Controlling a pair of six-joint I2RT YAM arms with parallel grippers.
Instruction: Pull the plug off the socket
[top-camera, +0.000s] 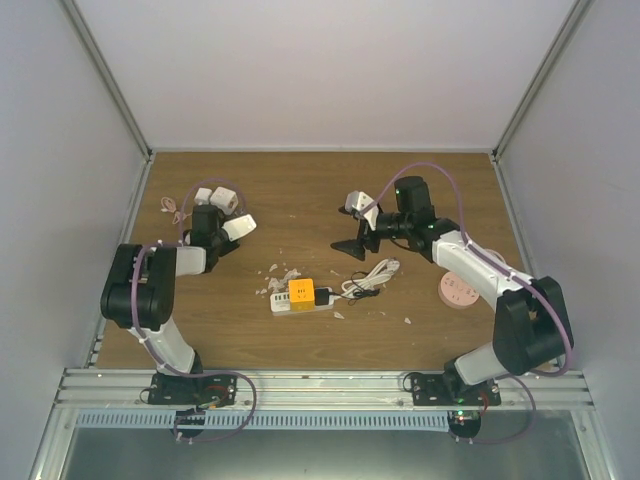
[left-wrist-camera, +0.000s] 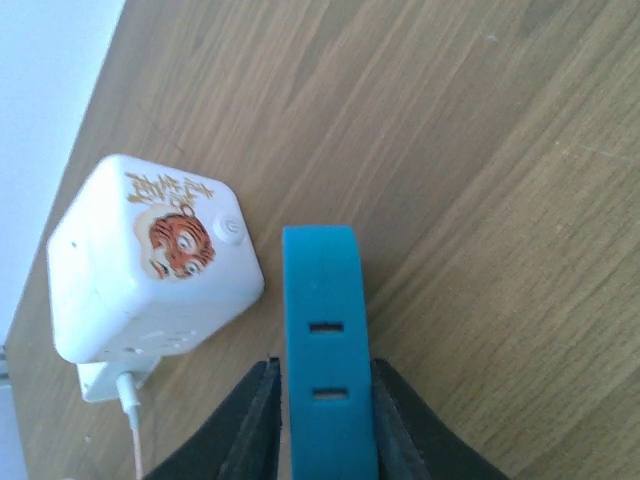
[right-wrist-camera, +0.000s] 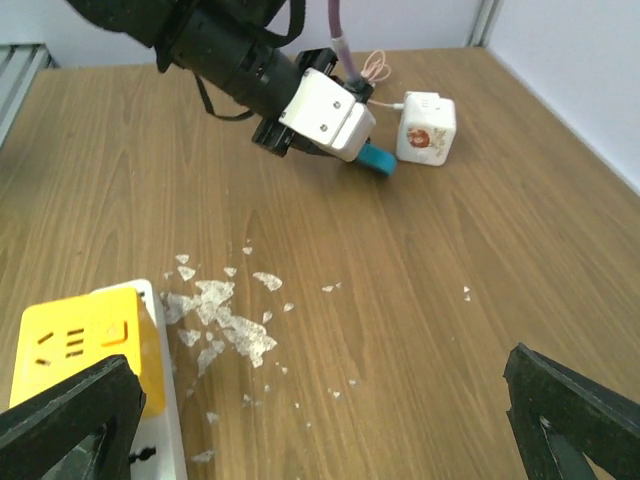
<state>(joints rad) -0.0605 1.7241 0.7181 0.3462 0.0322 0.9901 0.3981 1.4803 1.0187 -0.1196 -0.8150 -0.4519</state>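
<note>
Wood and walls, top view: brown wood-grain table (top-camera: 300, 190) boxed in by plain white walls, with my two arms rising from the near edge.
Socket, top view: white power strip (top-camera: 300, 306) lying flat near the middle of the table, with a yellow cube adapter (top-camera: 301, 291) seated on it.
Plug, top view: small black plug (top-camera: 322, 296) at the strip's right end, just beside the yellow cube. A tangle of black and white cable (top-camera: 368, 278) trails off to its right.
Right claw, top view: my right claw (top-camera: 352, 228) hangs farther up the table than the plug and apart from it, with jaws spread wide and nothing in them.
Left claw, top view: my left claw (top-camera: 237, 222) is well off to the left, near a white cube charger (top-camera: 222, 198).
Loose bits, top view: white flakes (top-camera: 282, 272) lie just behind the strip, and a pink disc (top-camera: 457, 291) lies under my right arm.
Left claw, left wrist view: the left claw (left-wrist-camera: 325, 375) is partly open around a flat blue strip (left-wrist-camera: 320, 300) that sticks out forward over the wood.
Cube, left wrist view: the white cube charger (left-wrist-camera: 155, 265) has a tiger sticker on its side and a thin cord at its base, and sits just left of the blue strip.
Right claw, right wrist view: the right claw (right-wrist-camera: 320, 430) is wide open, with black fingers (right-wrist-camera: 70, 420) at the two bottom corners and bare table between them.
Socket, right wrist view: the yellow cube adapter (right-wrist-camera: 85, 345) shows slotted holes on top and sits on the white power strip (right-wrist-camera: 168, 400) at lower left, with flakes (right-wrist-camera: 225, 320) beside it.
Far side, right wrist view: the left claw (right-wrist-camera: 378, 160) shows its blue tip close to the white cube charger (right-wrist-camera: 427, 127).
</note>
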